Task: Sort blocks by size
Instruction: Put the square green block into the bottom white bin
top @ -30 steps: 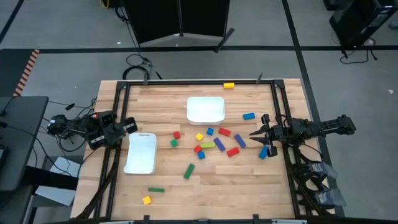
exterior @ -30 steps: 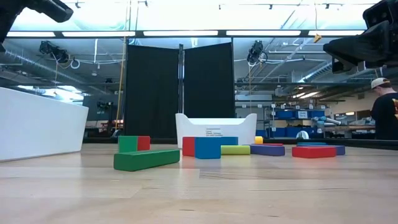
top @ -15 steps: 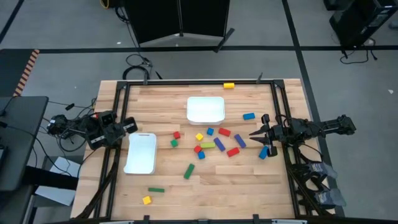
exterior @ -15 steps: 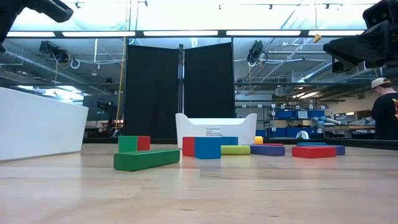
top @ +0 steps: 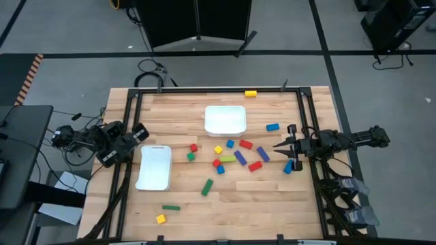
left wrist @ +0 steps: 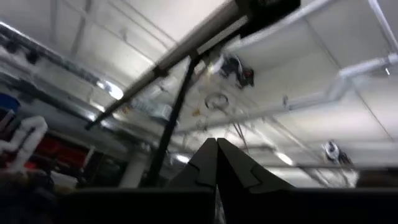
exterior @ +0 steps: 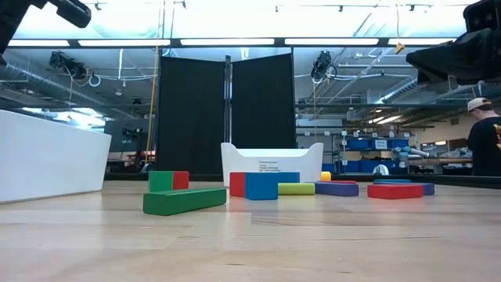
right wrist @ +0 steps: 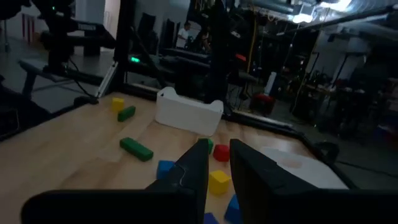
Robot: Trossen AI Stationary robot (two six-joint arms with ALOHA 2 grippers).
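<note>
- Our right gripper (top: 279, 145) hangs over the right edge of the surface (top: 272, 197), its fingers (right wrist: 194, 167) a little apart and pinching nothing; they aim in toward the blocks.
- Our left gripper (top: 143, 134) sits back at the left edge beside the near tray (top: 154, 168). In the left wrist view its fingers (left wrist: 205, 163) are pressed together and tilted up at the ceiling, so that arm looks parked.
- Nearest the right fingers lies a blue block (top: 289, 166), just beside the gripper, with a second blue one (top: 272, 126) a little farther off.
- The main cluster sits mid-surface: a red bar (top: 255, 165), a blue bar (top: 262, 154), a red block (top: 245, 144), a green bar (top: 227, 158) and a yellow cube (top: 218, 150), close together.
- Farther out are a tilted green bar (top: 207, 187), another green bar (top: 171, 207), a yellow cube (top: 161, 218) near the front-left corner, and a yellow block (top: 251, 93) on the far rail.
- Both trays, the near one and the far tray (top: 225, 120), look empty, so we judge the sorting has not begun.
- We read the step in hand as the first reach. The next move calls for lowering the right fingers astride one block, most likely the blue one alongside, then choosing a tray by its size.
</note>
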